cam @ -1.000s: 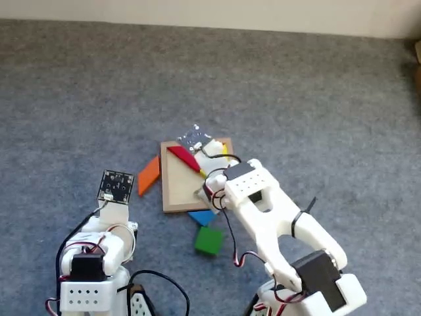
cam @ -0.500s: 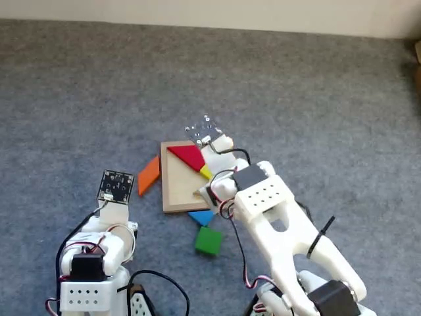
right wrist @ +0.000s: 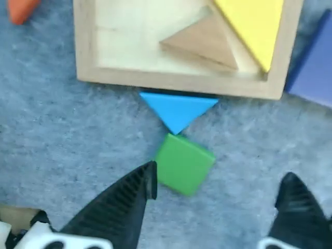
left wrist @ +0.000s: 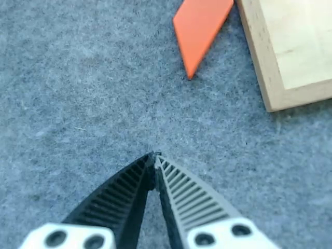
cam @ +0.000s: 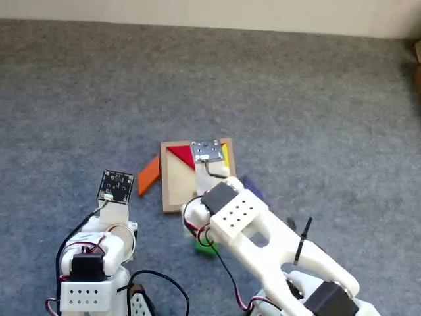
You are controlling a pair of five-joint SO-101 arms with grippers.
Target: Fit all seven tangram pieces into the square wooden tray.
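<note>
Grey carpet [right wrist: 62, 135], wooden tray [right wrist: 176, 82], green square [right wrist: 184, 165] outside

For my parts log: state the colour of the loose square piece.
The square piece is green; the right wrist view shows it best.

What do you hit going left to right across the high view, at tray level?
orange piece → wooden tray (left rim) → red piece → yellow piece → purple piece
</note>
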